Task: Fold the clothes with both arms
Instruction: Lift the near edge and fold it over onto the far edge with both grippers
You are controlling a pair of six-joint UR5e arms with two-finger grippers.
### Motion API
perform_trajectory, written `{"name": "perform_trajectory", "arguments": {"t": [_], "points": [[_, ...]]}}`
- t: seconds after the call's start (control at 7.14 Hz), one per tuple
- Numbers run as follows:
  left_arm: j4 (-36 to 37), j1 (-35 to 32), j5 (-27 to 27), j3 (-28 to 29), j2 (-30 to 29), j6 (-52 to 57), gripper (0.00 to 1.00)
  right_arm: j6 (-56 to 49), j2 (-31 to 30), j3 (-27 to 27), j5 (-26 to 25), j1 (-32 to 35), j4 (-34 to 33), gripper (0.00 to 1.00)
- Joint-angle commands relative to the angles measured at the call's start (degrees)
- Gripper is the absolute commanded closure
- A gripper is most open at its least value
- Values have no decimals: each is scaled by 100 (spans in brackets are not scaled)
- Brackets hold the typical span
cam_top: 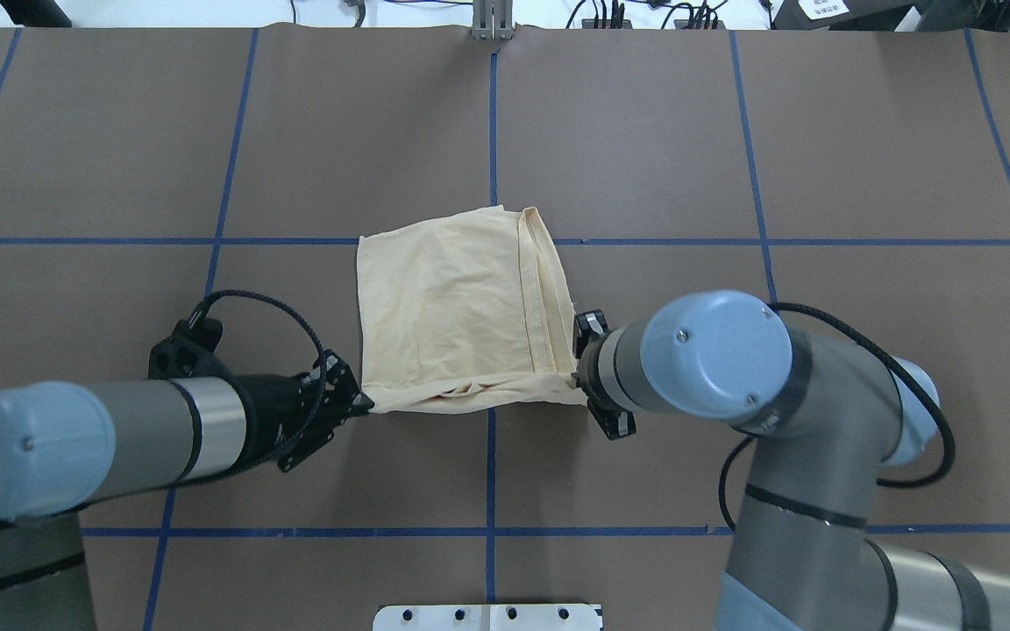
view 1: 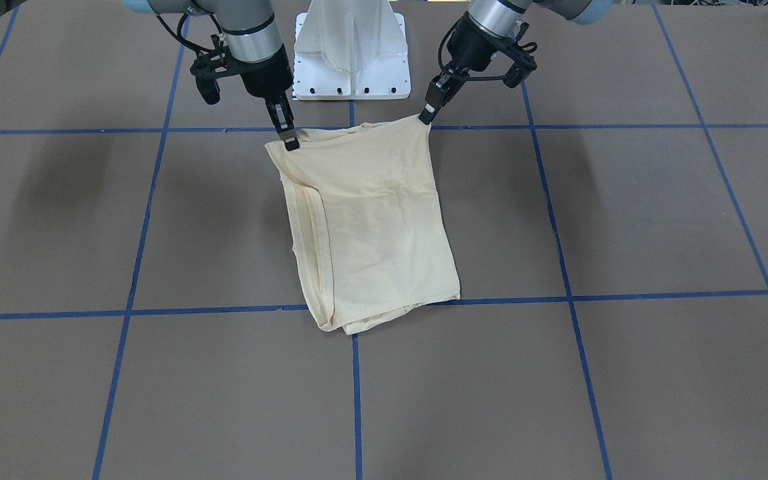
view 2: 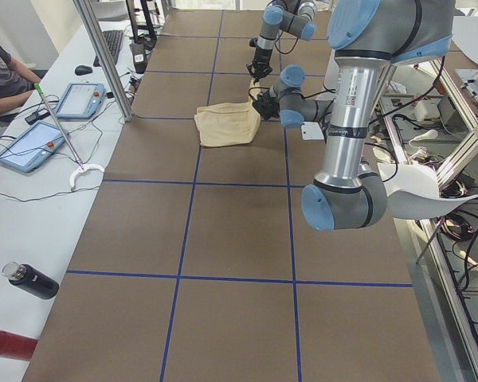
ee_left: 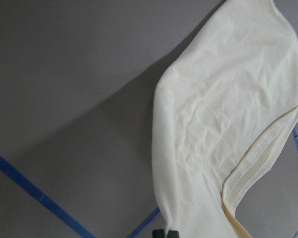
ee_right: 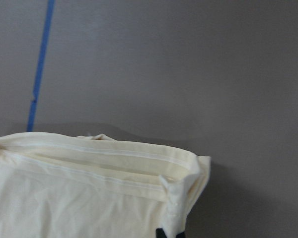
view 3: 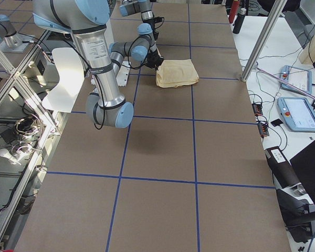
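Note:
The pale cream-yellow shirt [view 1: 371, 227] lies folded into a rough rectangle at mid-table, plain side up; its print and neck tag are hidden. It also shows in the overhead view [cam_top: 452, 307] and both wrist views [ee_left: 228, 124] [ee_right: 89, 188]. My left gripper [view 1: 426, 120] [cam_top: 366, 405] is shut on one corner of the shirt's edge nearest the robot. My right gripper [view 1: 289, 141] [cam_top: 577, 379] is shut on the other corner of that edge. That edge hangs taut between them, raised well off the table. The far part rests on the table.
The white pedestal base [view 1: 352, 53] stands just behind the shirt's held edge. Blue tape lines [view 1: 355, 393] grid the brown table. In the side views a bench with tablets [view 2: 80, 99], bottles [view 2: 32, 281] and an operator [view 2: 0, 76] runs along the far edge.

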Motion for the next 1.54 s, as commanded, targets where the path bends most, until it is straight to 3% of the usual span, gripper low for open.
{"name": "perform_trajectory", "arguments": {"t": [0.0, 0.42, 0.7, 0.98, 1.12, 1.26, 1.4], "points": [[-21, -1042, -350, 1248, -853, 790, 100, -548, 1005, -1382, 325, 675, -31, 100], [-327, -1591, -420, 2305, -1155, 1321, 100, -1206, 1983, -3571, 598, 1107, 1110, 100], [-960, -1626, -411, 3191, -1443, 1321, 100, -1778, 2292, -4320, 617, 1231, 1356, 100], [-1364, -1635, -385, 3704, -1586, 1330, 100, -1815, 2590, -4937, 617, 1327, 1675, 98], [-1549, -1722, -385, 3958, -1656, 1356, 68, -1928, 2661, -5183, 617, 1397, 1840, 50], [-1603, -1923, -385, 4144, -1752, 1870, 42, -2051, 2906, -5716, 617, 1624, 2181, 19], [-1603, -2090, -402, 4154, -1762, 2075, 28, -2409, 3056, -5869, 904, 1957, 2184, 0]]}}
